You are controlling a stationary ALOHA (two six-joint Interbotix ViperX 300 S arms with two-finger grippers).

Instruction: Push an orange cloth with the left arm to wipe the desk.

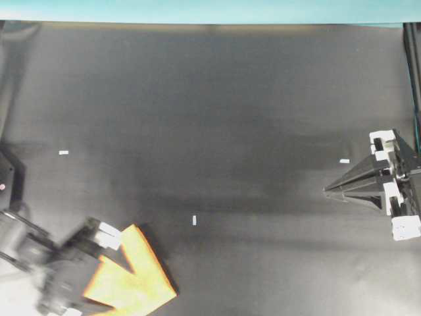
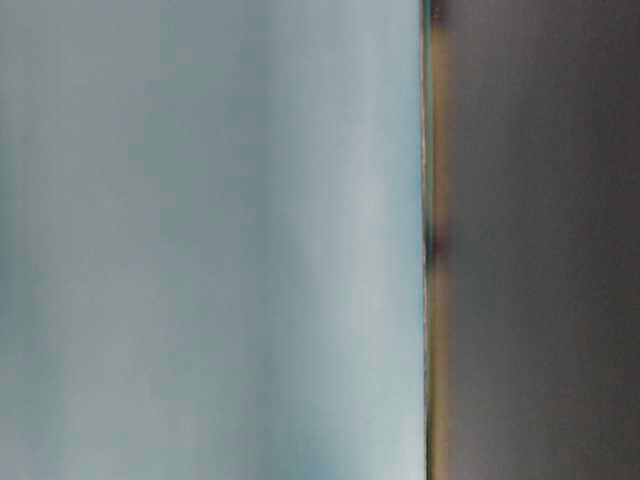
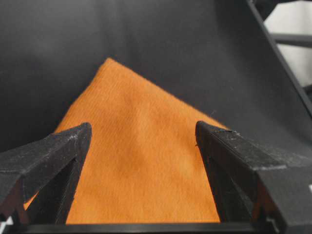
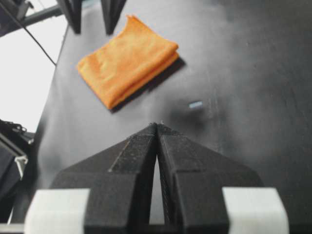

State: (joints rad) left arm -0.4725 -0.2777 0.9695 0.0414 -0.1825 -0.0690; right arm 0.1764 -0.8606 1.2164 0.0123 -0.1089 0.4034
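Note:
The orange cloth (image 1: 138,280) lies folded flat on the black desk (image 1: 210,118) at the front left. My left gripper (image 1: 102,266) is blurred and covers the cloth's left part. In the left wrist view the left gripper (image 3: 142,127) is open, its two black fingers standing apart over the cloth (image 3: 141,165) with nothing held; I cannot tell whether they touch it. My right gripper (image 1: 327,190) is shut and empty at the right edge, far from the cloth. The right wrist view shows the right gripper (image 4: 157,126), the cloth (image 4: 126,61) and the left gripper (image 4: 92,17) at the cloth's far edge.
Small pale tape marks sit on the desk at the left (image 1: 64,152), the middle (image 1: 195,220) and the right (image 1: 344,160). A teal strip (image 1: 210,10) runs along the far edge. The table-level view is a blur of pale and dark bands.

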